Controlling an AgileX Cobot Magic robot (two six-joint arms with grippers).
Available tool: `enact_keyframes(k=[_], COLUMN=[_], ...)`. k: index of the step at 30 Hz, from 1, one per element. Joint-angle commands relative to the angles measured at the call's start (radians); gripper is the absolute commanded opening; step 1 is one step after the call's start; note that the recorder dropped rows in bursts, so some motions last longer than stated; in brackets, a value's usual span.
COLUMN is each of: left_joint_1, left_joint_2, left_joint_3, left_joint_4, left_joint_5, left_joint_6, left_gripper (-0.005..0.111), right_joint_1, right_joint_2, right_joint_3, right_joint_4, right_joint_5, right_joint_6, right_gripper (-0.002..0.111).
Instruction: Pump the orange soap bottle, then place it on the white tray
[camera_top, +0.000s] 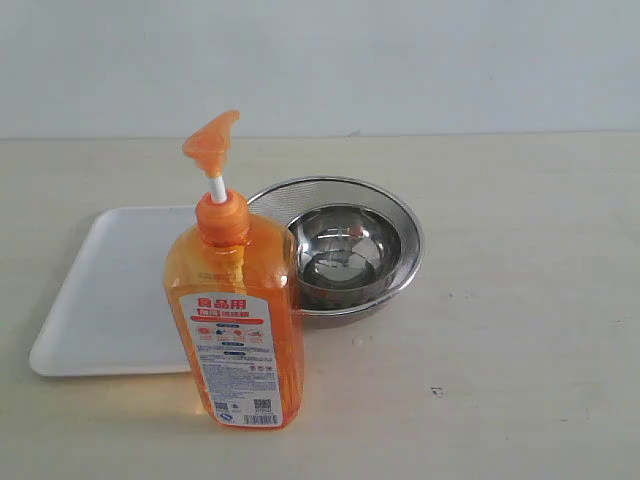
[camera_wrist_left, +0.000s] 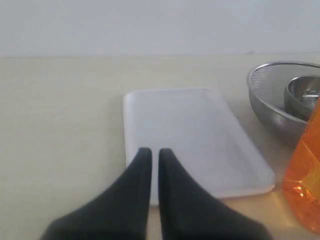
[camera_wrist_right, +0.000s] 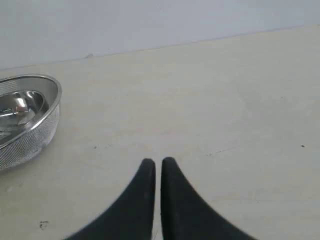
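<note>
The orange soap bottle (camera_top: 238, 320) stands upright on the table near the front, its pump head (camera_top: 211, 143) raised on the white stem. The white tray (camera_top: 110, 300) lies flat behind and to the left of it, with nothing on it. In the left wrist view my left gripper (camera_wrist_left: 155, 152) is shut and holds nothing, hovering over the tray's (camera_wrist_left: 200, 135) near end, with the bottle's side (camera_wrist_left: 306, 185) off at the frame's edge. My right gripper (camera_wrist_right: 157, 162) is shut and holds nothing over bare table. Neither gripper shows in the exterior view.
A round metal mesh strainer (camera_top: 405, 225) with a steel bowl (camera_top: 345, 250) inside it sits just behind and right of the bottle. It also shows in both wrist views: the strainer (camera_wrist_left: 270, 97) and the strainer (camera_wrist_right: 30, 120). The beige table (camera_top: 520, 330) stretches to the right.
</note>
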Motion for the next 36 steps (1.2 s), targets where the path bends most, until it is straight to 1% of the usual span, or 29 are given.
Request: enact_keyframes(k=[1,5,7,14,16,18,23,27,32,36], left_joint_1=[0.002,0.002,0.002,0.002,0.002,0.002,0.002,0.002,0.002,0.002], left_joint_2=[-0.003,-0.003,-0.003,-0.003,-0.003,-0.003,-0.003,-0.003,-0.003,-0.003], left_joint_3=[0.004,0.003,-0.024,-0.179,-0.212,-0.23,-0.235,-0.235,-0.235,-0.235], left_joint_4=[0.005,-0.001,-0.035,-0.214,-0.302,-0.327,-0.329,-0.344,-0.438,-0.441], left_joint_5=[-0.006,-0.043,-0.061,-0.09,-0.09,-0.092,-0.138,-0.124,-0.104,-0.13], left_joint_6=[0.005,0.005,0.003,-0.019,-0.026,-0.026,-0.026,-0.033,-0.055,-0.055], left_gripper=[0.005,0.005,0.005,0.005,0.005,0.005,0.005,0.005,0.005,0.005], right_joint_1=[-0.005,-0.005,-0.005,-0.005,-0.005,-0.005,-0.005,-0.005,-0.005,-0.005], right_joint_2=[-0.004,-0.004,-0.004,-0.004,-0.004,-0.004,-0.004,-0.004,-0.004,-0.004], right_joint_3=[-0.001,-0.001,-0.001,-0.001,-0.001,-0.001,-0.001,-0.001,-0.001,-0.001], right_joint_4=[0.001,0.001,0.001,0.001,0.001,0.001,0.001,0.001,0.001,0.001], right_joint_5=[-0.01,-0.01,-0.01,-0.01,-0.01,-0.01,-0.01,-0.01,-0.01,-0.01], right_joint_6=[-0.006,-0.006,-0.006,-0.006,-0.006,-0.006,-0.006,-0.006,-0.006,-0.006], right_gripper=[0.0,0.0,0.0,0.0,0.0,0.0,0.0,0.0,0.0,0.0])
